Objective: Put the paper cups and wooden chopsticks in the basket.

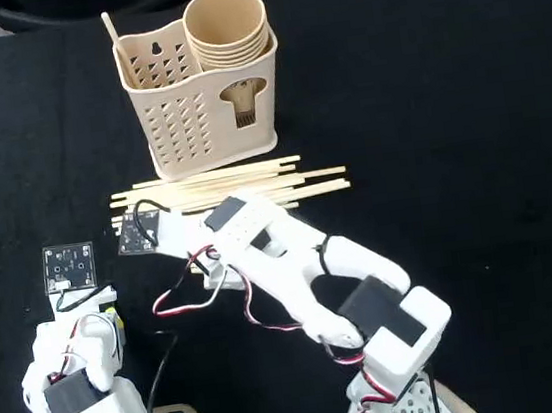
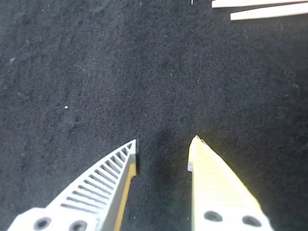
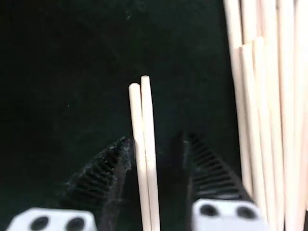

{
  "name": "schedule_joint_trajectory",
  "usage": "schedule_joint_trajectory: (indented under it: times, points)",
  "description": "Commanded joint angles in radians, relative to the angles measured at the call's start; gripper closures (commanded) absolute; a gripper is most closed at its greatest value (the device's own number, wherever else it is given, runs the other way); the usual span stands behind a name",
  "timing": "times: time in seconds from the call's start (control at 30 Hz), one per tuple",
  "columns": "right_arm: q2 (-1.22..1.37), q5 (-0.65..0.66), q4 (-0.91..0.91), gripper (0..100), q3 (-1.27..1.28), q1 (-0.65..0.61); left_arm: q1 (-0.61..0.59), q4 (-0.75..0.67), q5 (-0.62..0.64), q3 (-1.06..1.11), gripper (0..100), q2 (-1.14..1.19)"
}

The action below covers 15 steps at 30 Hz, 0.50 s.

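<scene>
A beige perforated basket (image 1: 196, 126) stands at the back of the black table. A stack of paper cups (image 1: 225, 21) sits in one compartment and a single chopstick (image 1: 114, 35) leans in the other. Loose wooden chopsticks (image 1: 233, 186) lie in a pile just in front of it. My right gripper (image 3: 156, 139) is down at the near edge of that pile, open, with a pair of chopsticks (image 3: 144, 125) between its black fingers; one finger (image 3: 115, 159) touches them. More chopsticks (image 3: 269, 96) lie beside. My left gripper (image 2: 166, 142) hangs open over bare cloth, chopstick ends (image 2: 264, 12) farther off.
The right arm (image 1: 292, 255) stretches diagonally from the front right toward the pile. The left arm (image 1: 75, 372) stays folded at the front left. Black cloth (image 1: 470, 142) covers the table, with open room to the right of the basket.
</scene>
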Motion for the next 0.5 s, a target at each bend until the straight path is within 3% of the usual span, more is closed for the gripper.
schedule_joint_trajectory:
  times: [0.0,0.17,0.47]
  points:
    - [0.008,-0.009,0.011,89.0,-0.038,0.003,-0.012,-0.011,-0.005,-0.016,82,-0.003]
    - [0.045,-0.009,0.014,99.0,-0.059,0.005,-0.012,-0.011,-0.005,-0.016,82,-0.003]
    - [0.021,-0.009,0.068,98.7,-0.082,0.003,-0.012,-0.011,-0.005,-0.016,82,-0.003]
